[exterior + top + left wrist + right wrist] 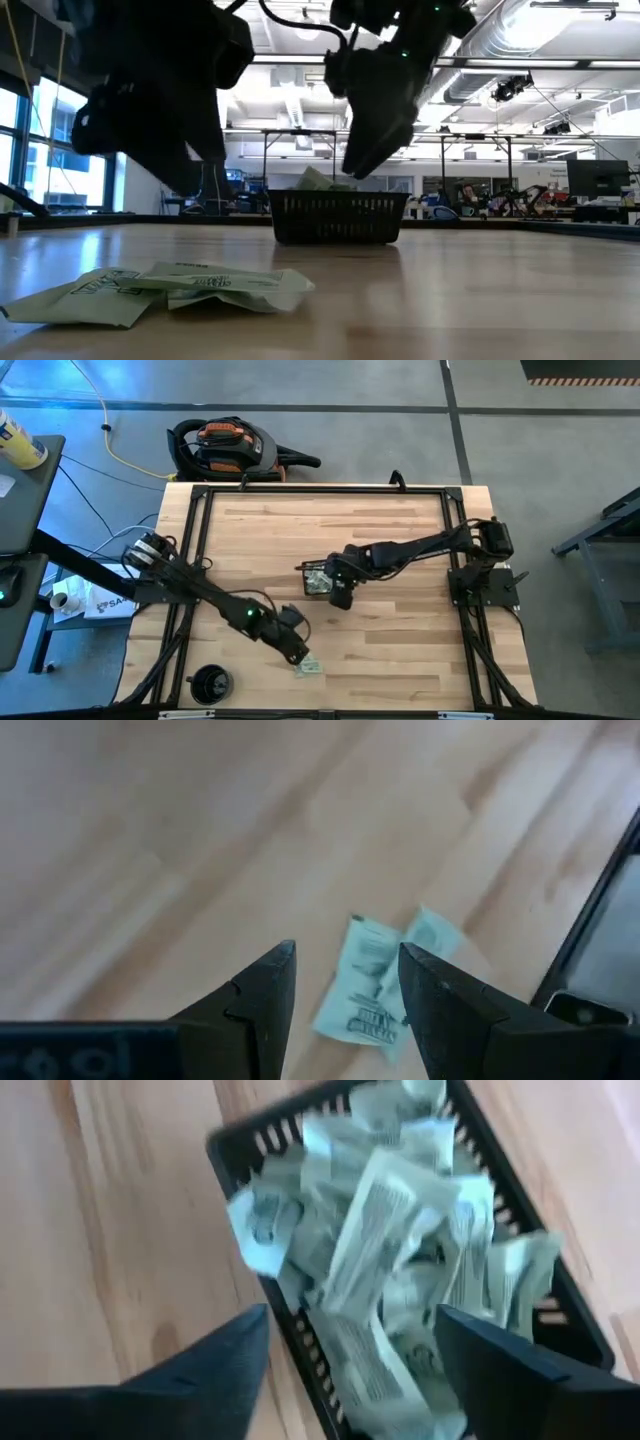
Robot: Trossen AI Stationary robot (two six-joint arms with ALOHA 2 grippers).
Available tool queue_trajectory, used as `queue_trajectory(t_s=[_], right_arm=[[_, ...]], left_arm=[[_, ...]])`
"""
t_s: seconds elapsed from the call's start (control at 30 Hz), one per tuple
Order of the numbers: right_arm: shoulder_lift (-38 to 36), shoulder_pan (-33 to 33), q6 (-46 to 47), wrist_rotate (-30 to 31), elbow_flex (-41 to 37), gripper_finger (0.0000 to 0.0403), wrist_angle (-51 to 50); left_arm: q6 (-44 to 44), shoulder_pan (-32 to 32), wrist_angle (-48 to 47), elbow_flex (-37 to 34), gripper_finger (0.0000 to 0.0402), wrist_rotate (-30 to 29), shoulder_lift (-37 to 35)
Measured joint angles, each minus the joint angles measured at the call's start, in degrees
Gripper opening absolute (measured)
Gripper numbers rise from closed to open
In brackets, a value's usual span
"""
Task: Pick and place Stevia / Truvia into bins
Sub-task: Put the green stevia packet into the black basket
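Pale green and white Stevia sachets fill the black mesh bin [316, 579] near the table's middle, heaped above its rim [380, 1250]. My right gripper [352, 1315] hangs open just above that heap, with nothing pinched between its fingers; it also shows over the bin [335, 215] in the low view. Two or three loose sachets [308, 666] lie flat on the wood by the near edge, overlapping [170, 290]. My left gripper [347, 952] is open, slanting down a little above them; the sachets [365, 990] show in the gap beyond its fingertips.
A round black cup-like object [209, 682] stands at the near left corner. Black frame rails [195, 550] run along the table's left, right and far sides. Bare wood [400, 650] lies between the bin and the loose sachets.
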Motion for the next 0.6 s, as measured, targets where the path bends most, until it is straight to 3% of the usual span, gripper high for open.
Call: queue_trajectory(t_s=[0.2, 0.6], right_arm=[[-0.7, 3.9, -0.3, 2.6, 0.0, 0.0323, -4.8], [-0.7, 9.6, 4.0, 9.0, 0.0, 0.0324, -5.1]], left_arm=[[3.6, -3.1, 0.8, 2.4, 0.0211, 1.1, 3.5], [0.8, -5.5, 0.6, 4.7, 0.0211, 1.8, 11.3]])
